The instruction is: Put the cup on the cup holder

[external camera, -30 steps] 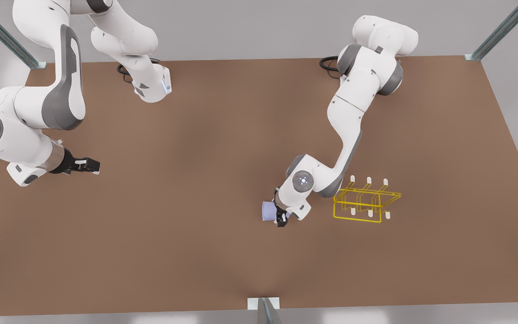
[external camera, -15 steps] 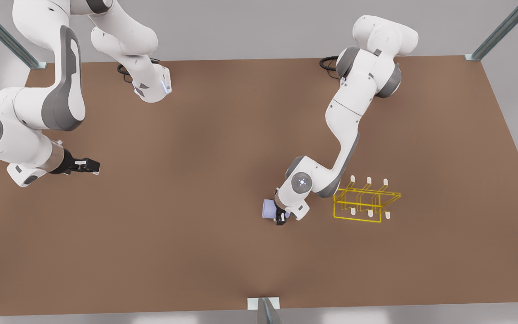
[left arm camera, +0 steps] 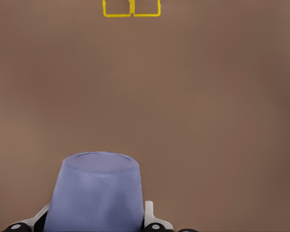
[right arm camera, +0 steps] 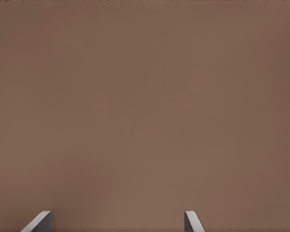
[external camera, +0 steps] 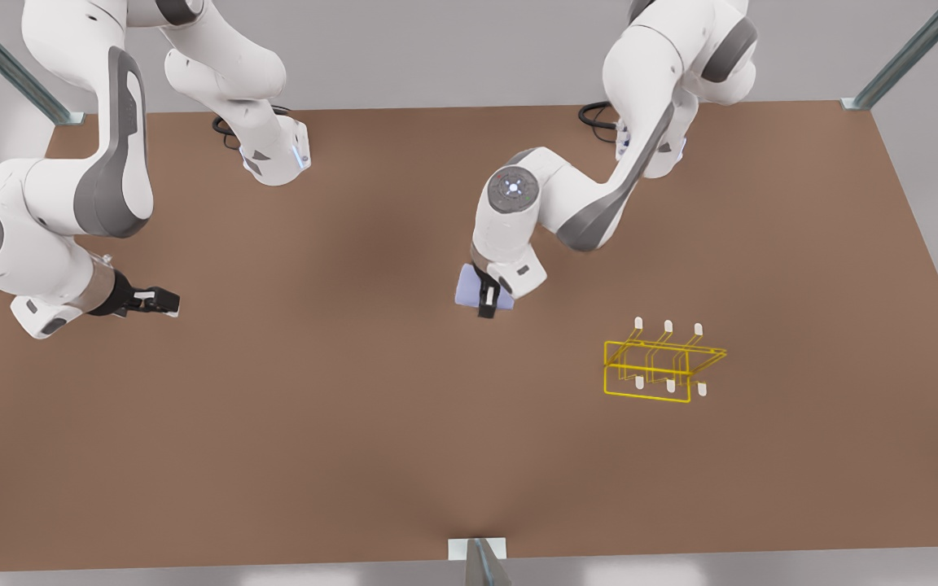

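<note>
Between the left gripper's (external camera: 486, 299) fingers sits the cup (external camera: 471, 291), clamped and carried clear of the brown table (external camera: 355, 423)

From that gripper, the cup holder (external camera: 663, 363) stands well apart on the table, toward the front view's right and nearer the camera; the left wrist view shows the lavender-blue cup (left arm camera: 97, 192) close up between the fingers (left arm camera: 150, 212), with a yellow edge of the cup holder (left arm camera: 131, 9) far ahead of it over bare tabletop. Off at the front view's left, the right gripper (external camera: 161, 302) waits above the table, far from both cup and rack; its two fingertips (right arm camera: 41, 221) stand wide apart over plain brown surface with nothing between them
</note>
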Motion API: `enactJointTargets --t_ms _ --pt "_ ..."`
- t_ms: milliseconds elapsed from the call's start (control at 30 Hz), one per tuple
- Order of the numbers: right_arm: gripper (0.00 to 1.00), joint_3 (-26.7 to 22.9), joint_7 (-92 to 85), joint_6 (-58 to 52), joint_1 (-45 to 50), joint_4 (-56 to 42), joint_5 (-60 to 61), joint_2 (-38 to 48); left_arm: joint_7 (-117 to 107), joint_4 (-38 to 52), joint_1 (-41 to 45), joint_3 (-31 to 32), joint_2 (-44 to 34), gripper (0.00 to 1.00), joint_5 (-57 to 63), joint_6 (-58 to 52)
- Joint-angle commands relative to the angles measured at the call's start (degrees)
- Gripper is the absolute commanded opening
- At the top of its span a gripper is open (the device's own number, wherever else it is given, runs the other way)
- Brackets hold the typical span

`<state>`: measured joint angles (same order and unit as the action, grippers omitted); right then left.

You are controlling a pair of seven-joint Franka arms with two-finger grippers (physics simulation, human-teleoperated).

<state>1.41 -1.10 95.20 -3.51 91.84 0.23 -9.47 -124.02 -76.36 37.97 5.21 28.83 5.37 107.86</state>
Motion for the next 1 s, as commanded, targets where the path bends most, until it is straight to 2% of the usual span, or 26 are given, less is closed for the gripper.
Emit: enactJointTargets --t_ms 0,67,100,167,233,300,400,667,967 --pt "1.00 0.00 -0.04 0.51 0.00 -0.88 0.03 -0.55 -11.07 3.06 0.43 -0.55 1.66 0.73 17.72 -18.04" --pt "1.00 0.00 -0.04 0.60 -0.26 -1.14 0.12 -0.64 -8.52 6.75 -0.36 -2.39 6.06 0.73 37.51 -17.34" --pt "1.00 0.00 -0.04 1.04 -0.53 -1.14 0.12 -0.73 -7.38 7.01 1.04 -8.09 8.87 0.73 42.35 -16.02" --pt "1.00 0.00 -0.04 2.71 -0.53 -1.05 0.03 -0.73 -4.39 8.16 10.36 -25.76 14.05 0.73 45.17 -12.06" --pt "1.00 0.00 -0.04 3.41 -0.53 -0.97 0.03 -0.64 -1.93 7.98 15.64 -36.22 18.10 0.73 45.34 -11.62" --pt "1.00 0.00 -0.22 3.41 -0.62 -0.88 0.03 -0.64 -0.87 5.61 19.24 -41.23 18.28 0.73 46.31 -11.71" --pt "1.00 0.00 -0.22 3.15 -0.88 -0.88 0.03 -0.64 -0.17 4.38 20.30 -44.49 21.70 0.73 47.72 -11.97" --pt "1.00 0.00 -0.13 2.97 -0.97 -0.88 0.03 -0.64 5.02 -1.95 24.25 -44.41 24.16 0.73 49.21 -14.79" --pt "1.00 0.00 -0.13 2.80 -1.06 -0.70 0.03 -0.73 4.84 -0.28 24.69 -44.23 26.54 0.73 46.22 -13.82"
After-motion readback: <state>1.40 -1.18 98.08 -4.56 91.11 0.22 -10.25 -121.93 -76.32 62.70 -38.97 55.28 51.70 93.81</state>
